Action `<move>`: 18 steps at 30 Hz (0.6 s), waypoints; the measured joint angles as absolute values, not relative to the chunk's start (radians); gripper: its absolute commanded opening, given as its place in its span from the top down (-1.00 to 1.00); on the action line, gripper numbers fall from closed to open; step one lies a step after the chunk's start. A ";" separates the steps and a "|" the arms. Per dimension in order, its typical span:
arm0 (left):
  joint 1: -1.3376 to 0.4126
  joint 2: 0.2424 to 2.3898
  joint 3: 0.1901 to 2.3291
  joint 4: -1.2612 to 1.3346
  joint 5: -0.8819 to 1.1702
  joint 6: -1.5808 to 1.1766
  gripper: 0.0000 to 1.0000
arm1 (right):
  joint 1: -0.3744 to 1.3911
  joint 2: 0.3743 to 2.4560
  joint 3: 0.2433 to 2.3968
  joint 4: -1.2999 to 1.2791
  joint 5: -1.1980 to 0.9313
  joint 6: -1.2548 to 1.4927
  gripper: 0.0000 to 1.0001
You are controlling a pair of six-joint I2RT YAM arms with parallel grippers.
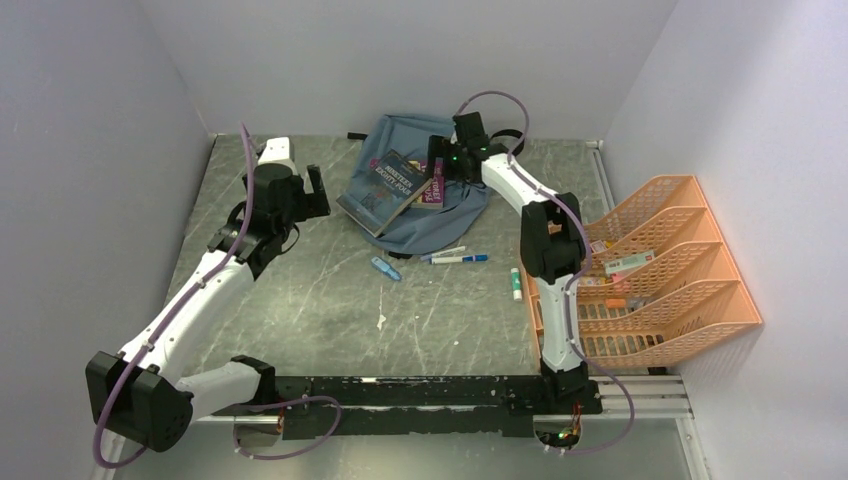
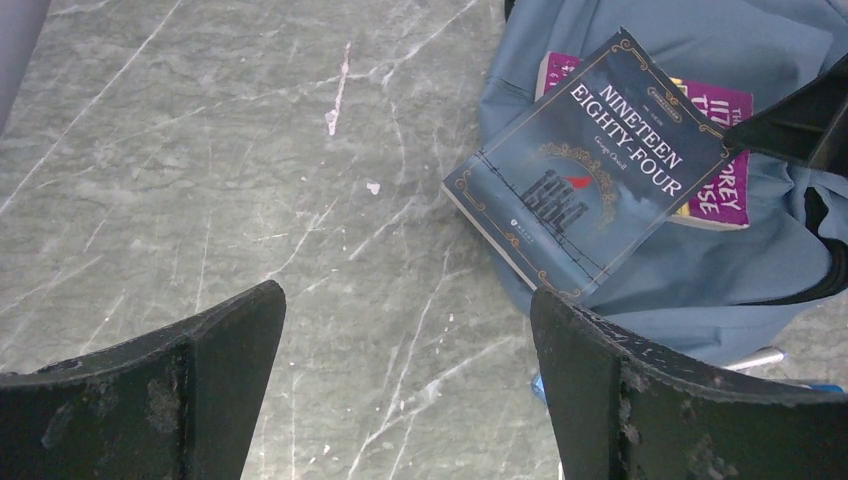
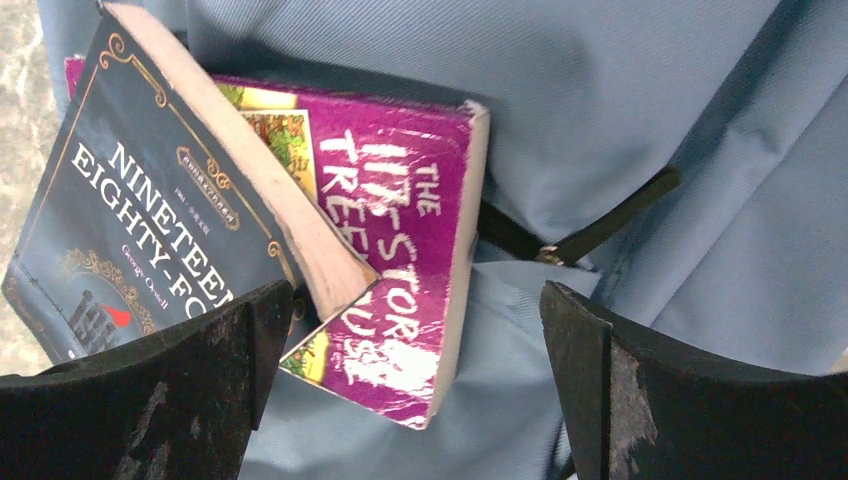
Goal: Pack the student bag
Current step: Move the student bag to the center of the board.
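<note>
Directly beneath my right pincer (image 3: 415,310), whose jaws stand released and grasp nothing, the student bag (image 3: 650,100) lies flat. A purple book (image 3: 400,250) rests on it between the jaws, and a dark Nineteen Eighty-Four paperback (image 3: 130,230) overlaps that book by the left jaw. My left pincer (image 2: 405,310) is released too, over bare table (image 2: 200,150), the bag ahead to its right.

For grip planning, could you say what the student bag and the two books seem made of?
Student bag: soft matte woven fabric; it creases, fine weave visible. Dark book and purple book: apparently paperbacks, paper page edges, thin card covers; the purple cover looks scuffed.
</note>
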State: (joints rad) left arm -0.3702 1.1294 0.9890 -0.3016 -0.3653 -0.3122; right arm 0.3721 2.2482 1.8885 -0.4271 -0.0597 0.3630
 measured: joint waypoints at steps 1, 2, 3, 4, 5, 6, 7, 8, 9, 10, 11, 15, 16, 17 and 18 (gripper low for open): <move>-0.370 1.130 0.989 -0.301 -0.361 -0.312 -0.96 | 0.359 2.249 1.889 -0.420 -0.084 0.359 -1.00; -0.370 1.130 0.989 -0.301 -0.359 -0.312 -0.96 | 0.350 2.252 1.890 -0.416 -0.101 0.357 -1.00; -0.370 1.130 0.989 -0.300 -0.356 -0.312 -0.96 | 0.340 2.256 1.894 -0.412 -0.123 0.354 -1.00; -0.370 1.130 0.989 -0.300 -0.354 -0.312 -0.96 | 0.333 2.259 1.897 -0.405 -0.142 0.353 -1.00; -0.370 1.130 0.989 -0.299 -0.353 -0.312 -0.96 | 0.329 2.264 1.897 -0.398 -0.162 0.353 -1.00; -0.370 1.130 0.989 -0.298 -0.351 -0.312 -0.96 | 0.329 2.268 1.898 -0.393 -0.178 0.353 -1.00; -0.370 1.131 0.989 -0.297 -0.349 -0.312 -0.96 | 0.330 2.276 1.902 -0.387 -0.201 0.353 -1.00; -0.370 1.131 0.989 -0.296 -0.347 -0.312 -0.96 | 0.332 2.284 1.904 -0.381 -0.216 0.353 -1.00; -0.370 1.132 0.989 -0.296 -0.347 -0.312 -0.96 | 0.335 2.293 1.909 -0.375 -0.233 0.354 -1.00; -0.370 1.132 0.989 -0.296 -0.345 -0.312 -0.96 | 0.337 2.304 1.913 -0.365 -0.248 0.355 -1.00; -0.371 1.132 0.989 -0.296 -0.344 -0.312 -0.96 | 0.339 2.313 1.913 -0.356 -0.263 0.355 -1.00; -0.370 1.132 0.989 -0.295 -0.339 -0.311 -0.96 | 0.345 2.349 1.928 -0.340 -0.292 0.358 -1.00; -0.370 1.133 0.989 -0.295 -0.337 -0.311 -0.96 | 0.343 2.352 1.933 -0.340 -0.302 0.358 -1.00; -0.370 1.134 0.989 -0.294 -0.335 -0.311 -0.96 | 0.342 2.353 1.934 -0.340 -0.304 0.358 -1.00; -0.370 1.135 0.989 -0.294 -0.333 -0.311 -0.96 | 0.344 2.353 1.935 -0.340 -0.304 0.356 -1.00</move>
State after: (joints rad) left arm -0.3702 1.1347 0.9890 -0.2939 -0.3328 -0.3115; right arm 0.3435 2.3531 1.9347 -0.3401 -0.3042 0.3561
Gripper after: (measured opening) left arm 0.979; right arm 0.997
